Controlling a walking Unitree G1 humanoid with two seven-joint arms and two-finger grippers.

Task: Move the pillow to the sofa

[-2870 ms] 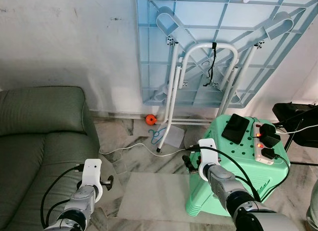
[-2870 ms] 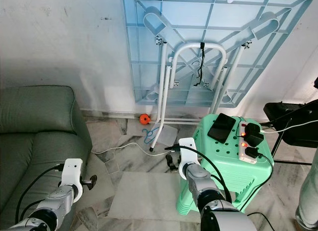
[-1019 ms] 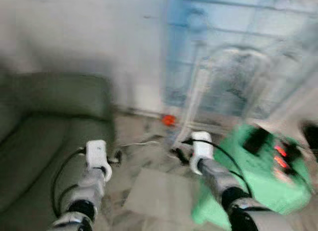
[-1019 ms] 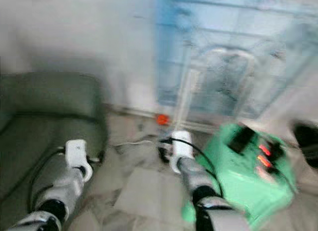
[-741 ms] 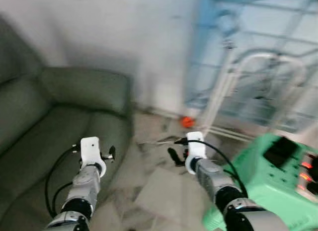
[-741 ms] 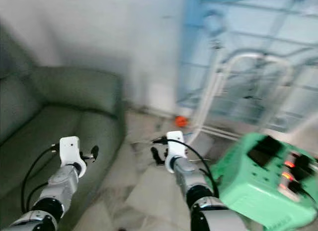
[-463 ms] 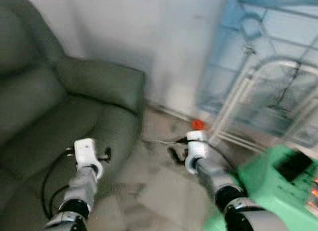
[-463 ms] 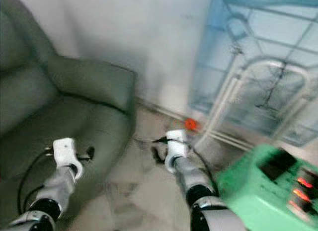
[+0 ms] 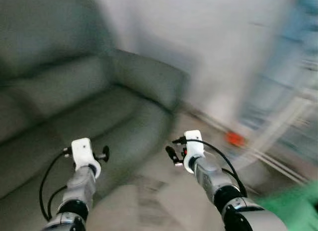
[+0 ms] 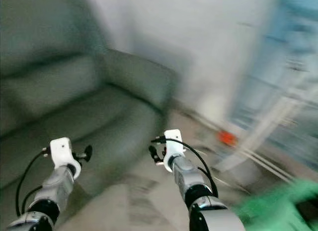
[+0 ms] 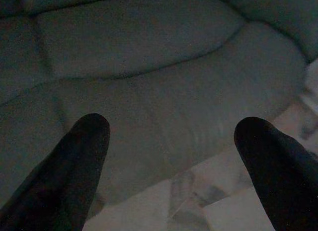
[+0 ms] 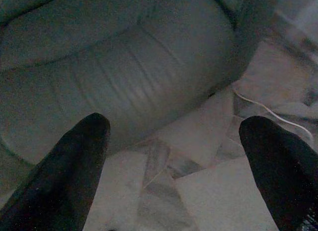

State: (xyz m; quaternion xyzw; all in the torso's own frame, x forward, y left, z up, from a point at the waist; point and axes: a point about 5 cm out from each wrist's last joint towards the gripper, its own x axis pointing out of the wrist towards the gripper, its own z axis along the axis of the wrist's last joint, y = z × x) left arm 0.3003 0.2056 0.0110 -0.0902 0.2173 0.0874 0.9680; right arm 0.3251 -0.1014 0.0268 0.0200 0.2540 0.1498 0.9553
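On our left we face the green sofa [image 9: 74, 107], blurred; our left gripper [image 11: 169, 156] hovers over its seat, fingers spread wide, empty. Further right, our right gripper [image 12: 174, 161] hangs fingers apart above the marble floor [image 12: 198, 191] at the sofa's edge. We cannot make out the pillow, so we'd best steady the view, find it first.

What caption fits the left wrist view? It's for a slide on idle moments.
Left gripper open, fingers spread before the grey-green sofa seat, pale floor at its foot.
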